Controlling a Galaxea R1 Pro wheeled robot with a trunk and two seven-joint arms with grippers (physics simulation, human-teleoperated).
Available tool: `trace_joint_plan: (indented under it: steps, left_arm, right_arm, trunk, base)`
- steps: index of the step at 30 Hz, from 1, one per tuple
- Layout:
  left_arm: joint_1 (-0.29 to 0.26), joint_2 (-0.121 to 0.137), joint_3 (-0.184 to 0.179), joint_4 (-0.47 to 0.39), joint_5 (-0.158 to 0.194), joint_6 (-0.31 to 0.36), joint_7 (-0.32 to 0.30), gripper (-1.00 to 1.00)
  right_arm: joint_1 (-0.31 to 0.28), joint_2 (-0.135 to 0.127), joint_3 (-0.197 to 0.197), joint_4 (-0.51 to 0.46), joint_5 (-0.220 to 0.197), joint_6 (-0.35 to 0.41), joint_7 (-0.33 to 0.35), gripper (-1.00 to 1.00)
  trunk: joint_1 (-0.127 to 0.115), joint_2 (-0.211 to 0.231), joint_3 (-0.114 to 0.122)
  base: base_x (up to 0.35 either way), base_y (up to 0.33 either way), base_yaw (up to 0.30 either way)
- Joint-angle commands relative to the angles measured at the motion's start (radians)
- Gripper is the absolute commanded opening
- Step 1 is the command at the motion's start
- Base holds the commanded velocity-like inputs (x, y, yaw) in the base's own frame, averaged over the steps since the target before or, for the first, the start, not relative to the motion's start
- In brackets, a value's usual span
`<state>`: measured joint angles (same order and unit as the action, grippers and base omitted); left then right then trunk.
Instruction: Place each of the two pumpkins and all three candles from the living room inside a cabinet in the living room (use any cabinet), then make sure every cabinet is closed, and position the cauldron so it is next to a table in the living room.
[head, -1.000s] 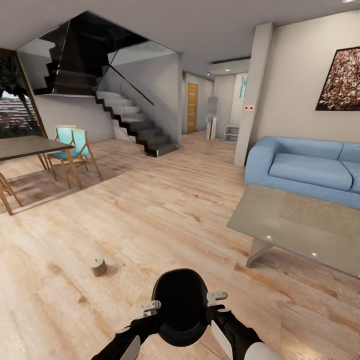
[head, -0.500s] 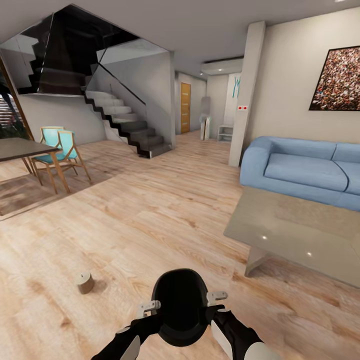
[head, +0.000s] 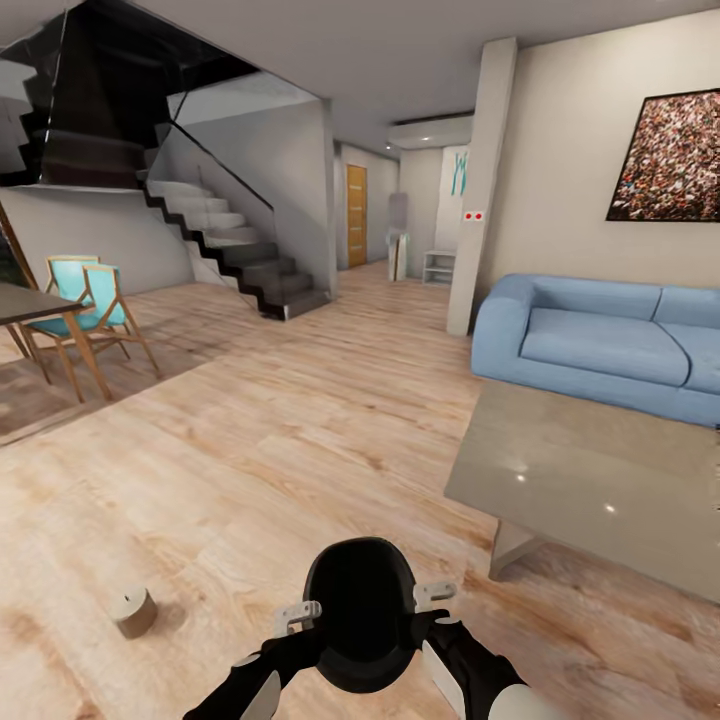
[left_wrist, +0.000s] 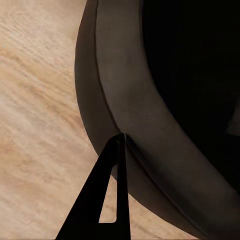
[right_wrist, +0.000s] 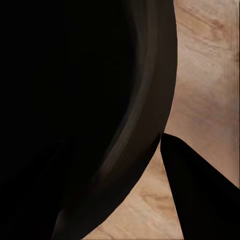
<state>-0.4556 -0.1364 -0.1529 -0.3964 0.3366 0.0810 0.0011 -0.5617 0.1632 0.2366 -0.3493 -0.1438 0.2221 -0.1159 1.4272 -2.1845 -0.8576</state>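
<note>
Head view shows my left gripper (head: 300, 613) and right gripper (head: 433, 595) pinching opposite sides of the cauldron's (head: 360, 610) rim, each closed on it, holding it between them just ahead of my trunk. It sits upright, mouth upward, round, so I see no real long axis. The low table (head: 600, 480) lies ahead to my right, nearer the right arm. A small candle (head: 133, 612) stands on the floor (head: 300, 440) to my left.

cauldron (head: 360, 610) black; sofa (head: 600, 345) light blue; floor (head: 300, 440) pale wood grain; chairs (head: 85, 310) teal seats; far door (head: 356, 215) orange; table (head: 600, 480) grey-beige.
</note>
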Motion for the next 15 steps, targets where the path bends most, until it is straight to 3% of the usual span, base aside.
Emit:
trace_joint_plan:
  steps: [1,8,15]
  left_arm:
    - [0.0,0.001,-0.011,-0.001,0.01,0.005,0.0,-1.0]
    - [0.0,0.001,-0.011,-0.001,0.01,0.005,0.0,-1.0]
    - [0.0,0.001,-0.01,-0.001,0.01,0.005,0.0,-1.0]
  right_arm:
    - [-0.001,-0.001,0.02,-0.013,-0.025,0.003,0.002,-1.0]
    - [-0.001,-0.001,0.019,-0.013,-0.025,0.003,0.002,-1.0]
    - [-0.001,-0.001,0.019,-0.013,-0.025,0.003,0.002,-1.0]
  trunk:
    - [0.0,0.0,-0.001]
    - [0.0,0.0,-0.001]
    - [0.0,0.0,-0.001]
  base:
    - [0.313,0.0,-0.246]
    - [0.253,0.0,-0.251]
    - [0.052,0.0,-0.198]
